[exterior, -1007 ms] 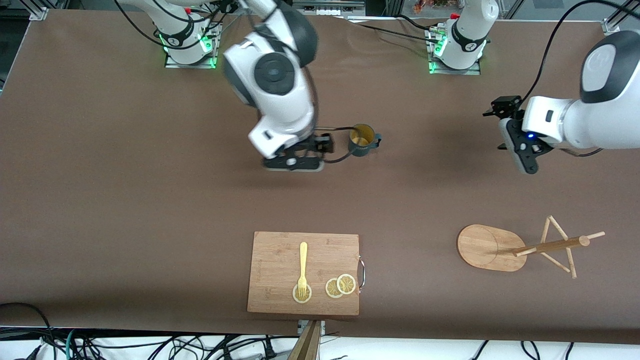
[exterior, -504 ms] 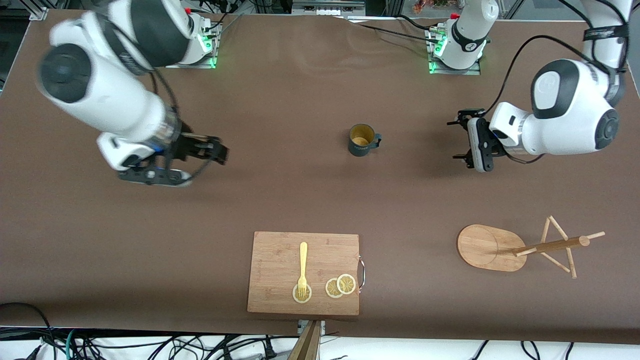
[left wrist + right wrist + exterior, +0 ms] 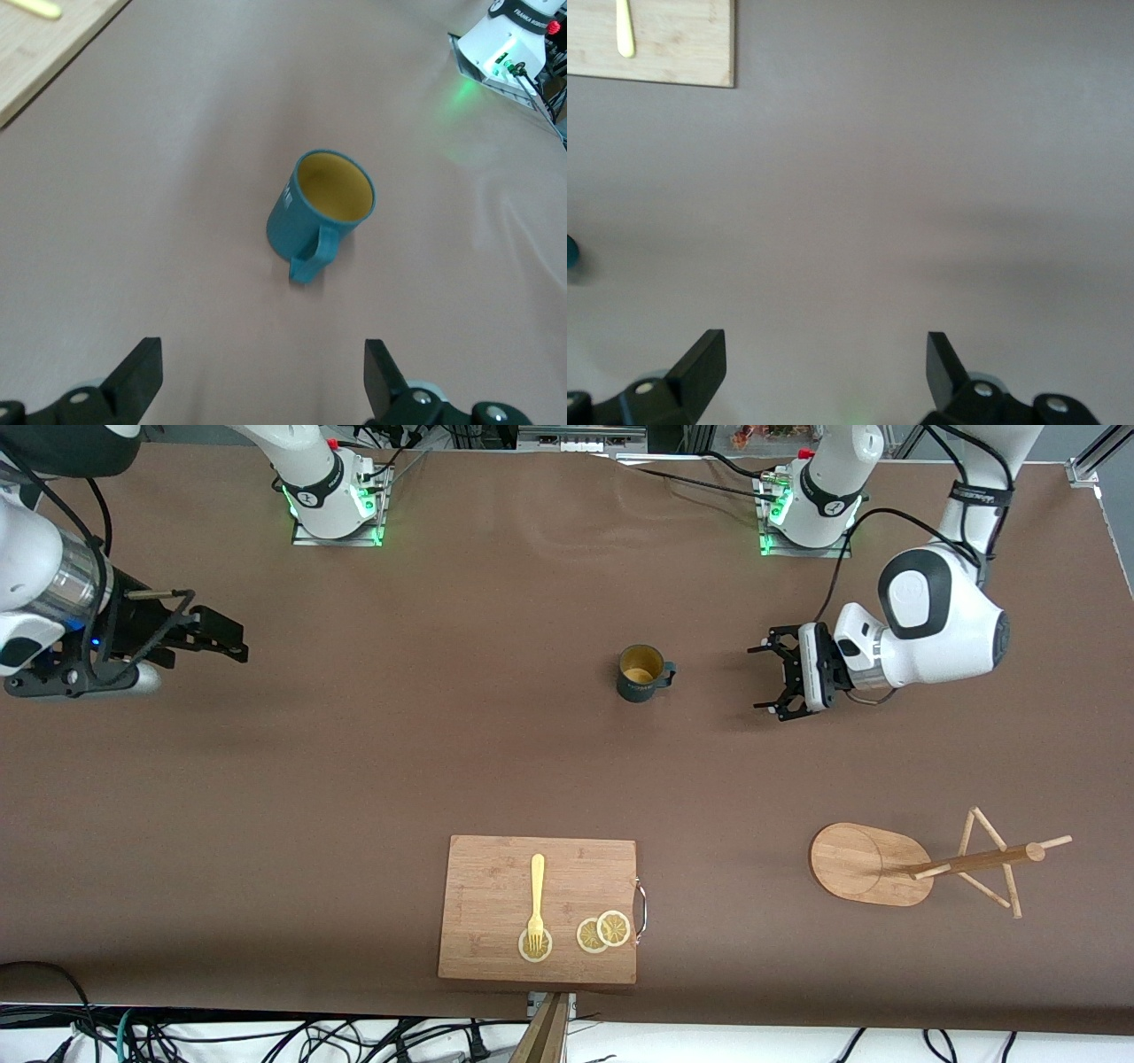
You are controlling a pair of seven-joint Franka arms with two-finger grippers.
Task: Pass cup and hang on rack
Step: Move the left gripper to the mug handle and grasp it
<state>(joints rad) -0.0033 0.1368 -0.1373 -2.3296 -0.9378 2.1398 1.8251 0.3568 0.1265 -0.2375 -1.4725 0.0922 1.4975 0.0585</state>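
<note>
Two grippers are seen. The left gripper (image 3: 769,677) is held with its fingers spread apart and nothing between them, well above the bare table some way off from the cup (image 3: 641,673), on the side toward the left arm's end. The right gripper (image 3: 208,633) is likewise spread wide and empty, over bare table well apart from the cup, at the right arm's end.

One cup is counted, upright near the middle of the table (image 3: 399,762), farther from the front camera than the cutting board (image 3: 496,886); its yellowish inside appears empty and its handle is turned toward the left gripper. One rack (image 3: 921,865) is counted, standing on its oval base toward the left arm's end, nearer the front camera than the left gripper, with no cup on its pegs. One cutting board is counted, carrying one yellow fork (image 3: 536,899) and three lemon slices (image 3: 602,932); the fork's tines rest on one slice, and the other two slices overlap.

In the left wrist view the cup (image 3: 321,212) is shown in line with the gap of the open fingers (image 3: 135,376), its handle facing the camera. In the right wrist view only a sliver of the cup is caught at the edge, along with a corner of the board (image 3: 673,44) and the fork's handle (image 3: 625,31); the rack is seen only from the front
</note>
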